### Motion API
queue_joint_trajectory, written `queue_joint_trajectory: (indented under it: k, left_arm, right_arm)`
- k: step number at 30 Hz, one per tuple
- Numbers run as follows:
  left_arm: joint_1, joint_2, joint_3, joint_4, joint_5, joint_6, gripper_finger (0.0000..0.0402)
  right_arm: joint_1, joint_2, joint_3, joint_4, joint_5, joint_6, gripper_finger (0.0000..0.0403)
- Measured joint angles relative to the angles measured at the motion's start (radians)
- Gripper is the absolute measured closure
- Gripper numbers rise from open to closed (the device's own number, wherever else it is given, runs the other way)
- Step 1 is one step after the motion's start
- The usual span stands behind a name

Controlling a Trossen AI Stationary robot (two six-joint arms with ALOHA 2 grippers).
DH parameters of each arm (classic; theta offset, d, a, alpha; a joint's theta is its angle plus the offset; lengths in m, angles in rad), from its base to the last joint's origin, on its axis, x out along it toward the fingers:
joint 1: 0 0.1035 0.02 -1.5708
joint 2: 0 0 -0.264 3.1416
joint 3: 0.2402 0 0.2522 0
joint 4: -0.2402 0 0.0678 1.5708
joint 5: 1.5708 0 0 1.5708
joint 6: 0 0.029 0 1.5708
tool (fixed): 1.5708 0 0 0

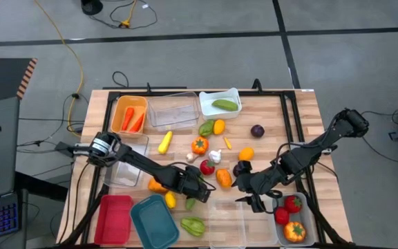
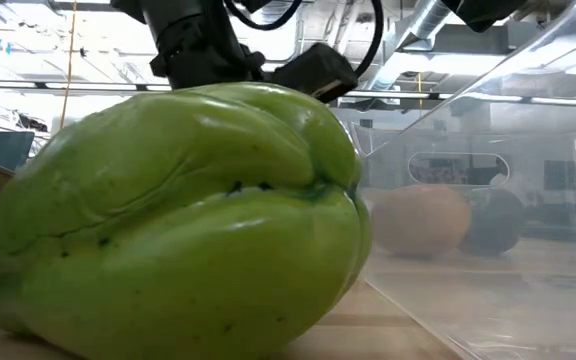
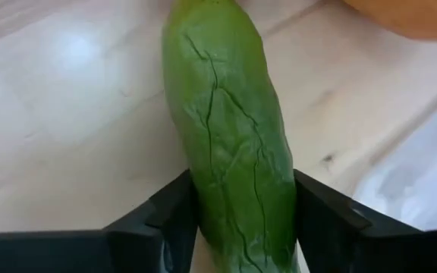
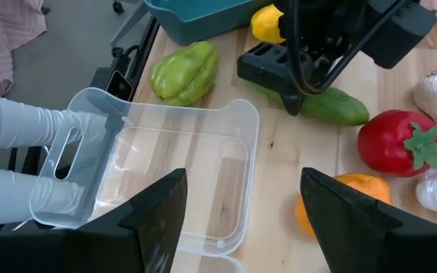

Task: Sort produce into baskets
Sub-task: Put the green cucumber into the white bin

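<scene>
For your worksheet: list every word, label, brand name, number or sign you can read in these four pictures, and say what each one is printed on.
None: no readable text in any view.
Produce, baskets and table: no labels or print show.
Left gripper and right gripper: no markings visible.
</scene>
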Motion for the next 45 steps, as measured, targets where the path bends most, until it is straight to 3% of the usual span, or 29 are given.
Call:
queue_joint_trajectory:
  k: [6,13,21,28,34,45]
  left_arm:
    - [0.008,0.0,0.053,-0.04,0.023,0.076,0.0234]
    - [0.029,-0.001,0.181,-0.23,0.06,0.189,0.0234]
    - [0.088,-0.002,0.367,-0.363,0.041,0.497,0.0234]
    - [0.205,-0.003,0.472,-0.362,0.036,0.776,0.0234]
    - [0.352,-0.003,0.486,-0.34,0.034,0.944,0.0234]
    - [0.586,-0.003,0.486,-0.109,0.035,1.282,0.0234]
  right_arm:
    - [-0.002,0.0,0.0,-0.003,0.0,-0.002,0.0117]
    - [-0.002,-0.016,0.0,-0.029,0.001,-0.002,0.0117]
    - [-0.002,-0.113,0.0,-0.058,0.109,-0.002,0.0117]
    - [-0.002,-0.217,0.0,-0.112,0.254,-0.002,0.0117]
    - [-0.01,-0.288,0.0,-0.16,0.363,-0.002,0.0117]
    - [-0.153,-0.319,0.0,-0.251,0.365,-0.002,0.0117]
